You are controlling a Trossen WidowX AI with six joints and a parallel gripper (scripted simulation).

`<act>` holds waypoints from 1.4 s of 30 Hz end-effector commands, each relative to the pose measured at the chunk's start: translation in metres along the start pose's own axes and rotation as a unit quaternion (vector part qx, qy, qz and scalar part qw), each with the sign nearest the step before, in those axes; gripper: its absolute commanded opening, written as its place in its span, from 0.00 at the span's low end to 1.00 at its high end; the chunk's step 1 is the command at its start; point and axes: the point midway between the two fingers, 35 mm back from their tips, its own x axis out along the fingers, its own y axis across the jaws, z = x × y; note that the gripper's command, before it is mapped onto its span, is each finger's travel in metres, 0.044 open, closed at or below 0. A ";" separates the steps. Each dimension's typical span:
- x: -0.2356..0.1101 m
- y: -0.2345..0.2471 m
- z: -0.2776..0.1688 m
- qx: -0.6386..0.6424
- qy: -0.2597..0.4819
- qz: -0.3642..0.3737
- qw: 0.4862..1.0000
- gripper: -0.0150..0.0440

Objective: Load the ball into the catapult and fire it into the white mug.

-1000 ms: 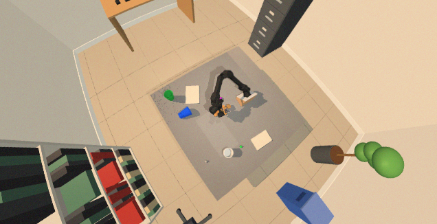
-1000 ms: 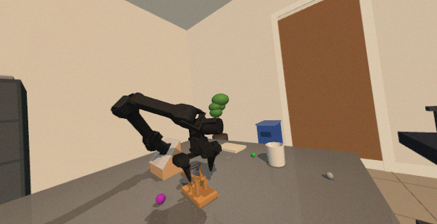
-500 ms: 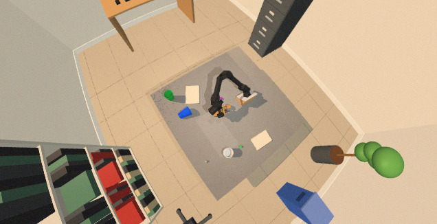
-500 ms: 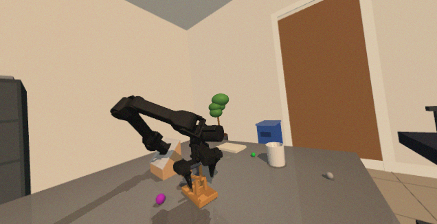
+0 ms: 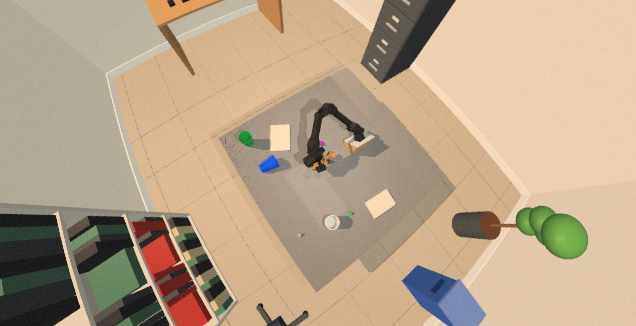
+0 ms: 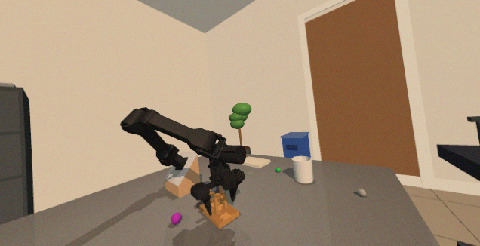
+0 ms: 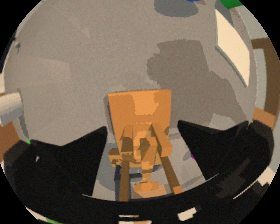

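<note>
The orange catapult (image 5: 331, 156) (image 6: 226, 217) (image 7: 140, 106) stands under my gripper (image 6: 221, 207) (image 7: 143, 127). My gripper is open and empty, one finger on each side of the catapult. In the wrist view the catapult's throwing arm points toward the bottom, with no ball seen in its cup. A magenta ball (image 5: 321, 143) (image 6: 176, 218) lies beside the catapult, mostly hidden by a finger in the wrist view. A small green ball (image 5: 351, 213) (image 6: 278, 170) lies near the upright white mug (image 5: 331, 222) (image 6: 303, 170) (image 7: 9, 109). Finger contact with the catapult cannot be told.
A wedge-shaped block (image 5: 350, 146) (image 6: 179, 189) is at the arm's base. Two cream slabs (image 5: 280, 137) (image 5: 380, 203) lie flat. A blue cup (image 5: 269, 164) and a green object (image 5: 245, 138) are on the left side in the top view. A small grey lump (image 5: 301, 235) (image 6: 361, 192) lies beyond the mug.
</note>
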 end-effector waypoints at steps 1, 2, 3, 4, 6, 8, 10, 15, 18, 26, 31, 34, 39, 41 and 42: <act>0.000 0.000 0.000 0.000 0.000 0.000 1.000 0.96; 0.000 0.000 0.000 0.000 0.000 0.000 1.000 0.91; 0.000 0.000 0.000 0.000 0.000 0.000 1.000 0.87; 0.000 0.000 0.000 0.000 0.000 0.000 1.000 0.82; 0.000 0.000 0.000 0.000 0.000 0.000 1.000 0.73; 0.000 0.000 0.000 0.000 0.000 0.000 1.000 0.64; 0.000 0.000 0.000 0.000 0.000 0.000 1.000 0.56; 0.000 0.000 0.000 0.000 0.000 0.000 1.000 0.47; -0.003 0.000 0.000 0.000 0.000 0.000 1.000 0.40; -0.050 0.002 -0.001 -0.003 0.000 0.002 1.000 0.25; -0.053 0.043 -0.010 -0.075 -0.001 0.010 0.997 0.25; -0.055 0.071 -0.020 -0.125 -0.002 0.014 0.992 0.25; -0.057 0.116 -0.041 -0.207 -0.003 0.018 0.978 0.25; -0.058 0.133 -0.051 -0.239 -0.003 0.018 0.971 0.25; -0.058 0.142 -0.056 -0.255 -0.003 0.017 0.967 0.25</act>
